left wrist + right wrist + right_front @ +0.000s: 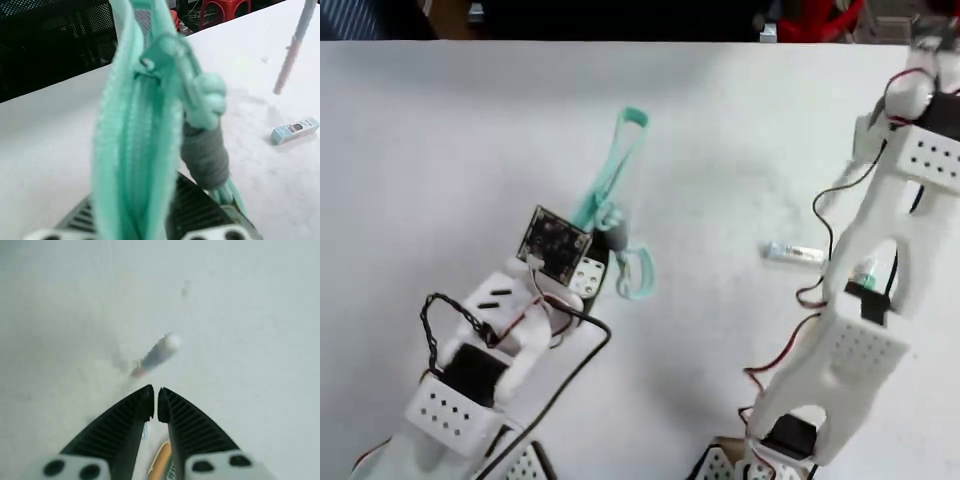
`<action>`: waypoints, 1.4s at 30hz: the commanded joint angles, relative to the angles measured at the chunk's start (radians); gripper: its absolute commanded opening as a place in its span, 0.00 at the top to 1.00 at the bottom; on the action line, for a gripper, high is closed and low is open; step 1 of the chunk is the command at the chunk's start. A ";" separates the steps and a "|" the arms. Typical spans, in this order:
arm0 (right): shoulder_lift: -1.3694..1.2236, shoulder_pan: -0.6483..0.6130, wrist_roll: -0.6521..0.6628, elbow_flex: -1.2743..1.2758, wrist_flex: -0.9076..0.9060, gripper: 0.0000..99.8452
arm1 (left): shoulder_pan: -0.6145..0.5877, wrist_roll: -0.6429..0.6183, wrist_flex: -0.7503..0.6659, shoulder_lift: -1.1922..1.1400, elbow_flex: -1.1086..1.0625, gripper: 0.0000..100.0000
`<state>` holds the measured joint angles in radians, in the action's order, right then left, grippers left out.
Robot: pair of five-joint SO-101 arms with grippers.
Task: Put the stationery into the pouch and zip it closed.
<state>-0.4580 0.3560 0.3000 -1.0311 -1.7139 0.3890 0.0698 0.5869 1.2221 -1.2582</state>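
Mint-green pouch [610,170], clamped edge-on in the left gripper [603,248], juts out over the white table [450,130] (a knotted cord [207,100] hangs at its side). A small box [795,253] lies on the table well apart from it. The right gripper [155,399], jaws all but touching with nothing between the tips, points down at the table, with a pen [159,352] just beyond it.

Two arms over the tabletop, both pincers closed.
The left arm [480,370] reaches from the near edge toward the middle, its pincer [604,250] clamped on the pouch [607,188]. The right arm [860,350] rises from the near edge and stretches toward the far right corner, its pincer [155,392] pointing down with the ridged fingertips almost touching.
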 commanded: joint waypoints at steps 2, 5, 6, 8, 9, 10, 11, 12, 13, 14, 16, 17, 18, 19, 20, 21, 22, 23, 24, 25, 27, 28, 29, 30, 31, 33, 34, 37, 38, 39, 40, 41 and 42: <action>0.242 -0.038 0.012 -0.012 -0.005 0.98 | -0.016 -0.002 -0.011 -0.018 -0.003 0.98; 0.378 -0.081 0.012 0.046 -0.005 0.98 | -0.016 -0.002 -0.009 -0.018 -0.003 0.98; 0.426 -0.107 0.012 0.068 -0.005 0.98 | -0.016 -0.002 -0.009 -0.018 -0.003 0.98; 0.515 -0.147 0.012 0.118 -0.005 0.98 | -0.016 -0.002 -0.008 -0.018 -0.003 0.98; 0.550 -0.160 0.012 0.146 -0.005 0.98 | -0.016 -0.002 -0.008 -0.018 -0.003 0.98; 0.576 -0.166 0.012 0.183 -0.005 0.98 | -0.016 -0.002 -0.008 -0.018 -0.003 0.98; 0.585 -0.166 0.012 0.227 -0.001 0.98 | -0.016 -0.002 -0.008 -0.018 -0.003 0.98; 0.584 -0.153 0.012 0.273 0.015 0.98 | -0.016 -0.002 -0.006 -0.018 -0.003 0.98; 0.570 -0.128 0.012 0.328 0.039 0.98 | -0.016 -0.002 -0.006 -0.018 -0.003 0.98; 0.547 -0.096 0.012 0.396 0.085 0.98 | -0.016 -0.002 -0.006 -0.019 -0.003 0.98; 0.473 -0.041 0.002 0.525 0.220 0.98 | -0.016 -0.002 -0.006 -0.019 -0.003 0.98; 0.426 -0.019 0.002 0.582 0.292 0.98 | -0.016 -0.002 -0.006 -0.019 -0.003 0.98; 0.380 -0.002 -0.006 0.623 0.357 0.98 | -0.016 -0.002 -0.006 -0.019 -0.003 0.98; 0.332 0.010 -0.032 0.651 0.415 0.98 | -0.016 -0.002 -0.006 -0.019 -0.003 0.98; 0.280 0.016 -0.069 0.664 0.463 0.98 | -0.016 -0.002 -0.006 -0.019 -0.003 0.98; 0.231 0.018 -0.106 0.663 0.496 0.96 | -0.016 -0.002 -0.006 -0.019 -0.003 0.98; 0.182 0.018 -0.141 0.661 0.529 0.93 | -0.016 -0.002 -0.006 -0.019 -0.003 0.98; 0.133 0.016 -0.173 0.649 0.555 0.89 | -0.016 -0.002 -0.006 -0.019 -0.003 0.98; 0.084 0.015 -0.203 0.632 0.579 0.85 | -0.016 -0.002 -0.006 -0.019 -0.003 0.98; 0.035 0.015 -0.229 0.612 0.604 0.80 | -0.016 -0.002 -0.008 -0.019 -0.003 0.98; -0.067 0.010 -0.270 0.565 0.656 0.71 | -0.016 -0.002 -0.008 -0.019 -0.003 0.98; -0.117 0.010 -0.282 0.539 0.679 0.69 | -0.016 -0.002 -0.008 -0.019 -0.003 0.98; -0.170 0.010 -0.292 0.506 0.704 0.69 | -0.016 -0.002 -0.008 -0.019 -0.003 0.98; -0.223 0.010 -0.292 0.471 0.734 0.69 | -0.016 -0.002 -0.008 -0.019 -0.003 0.98; -0.275 0.010 -0.292 0.431 0.766 0.70 | -0.016 -0.002 -0.009 -0.019 -0.003 0.98; -0.383 0.013 -0.288 0.338 0.822 0.73 | -0.016 -0.002 -0.009 -0.019 -0.003 0.98; -0.433 0.015 -0.288 0.281 0.839 0.74 | -0.016 -0.002 -0.009 -0.019 -0.003 0.98; -0.582 0.016 -0.288 0.092 0.855 0.75 | -0.016 -0.002 -0.009 -0.019 -0.003 0.98; -0.628 0.012 -0.288 0.021 0.852 0.75 | -0.016 -0.002 -0.011 -0.019 -0.003 0.98; -0.676 0.008 -0.288 -0.046 0.849 0.75 | -0.016 -0.002 -0.011 -0.019 -0.003 0.98; -0.722 0.004 -0.287 -0.107 0.849 0.75 | -0.016 -0.002 -0.011 -0.019 -0.003 0.98; -0.766 -0.004 -0.287 -0.161 0.849 0.75 | -0.016 -0.002 -0.011 -0.019 -0.003 0.98; -0.812 -0.008 -0.287 -0.207 0.846 0.75 | -0.016 -0.002 -0.011 -0.019 -0.003 0.98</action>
<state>-1.1976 0.3636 0.0192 -1.0495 -0.8838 0.3890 0.0698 0.5869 1.2221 -1.2582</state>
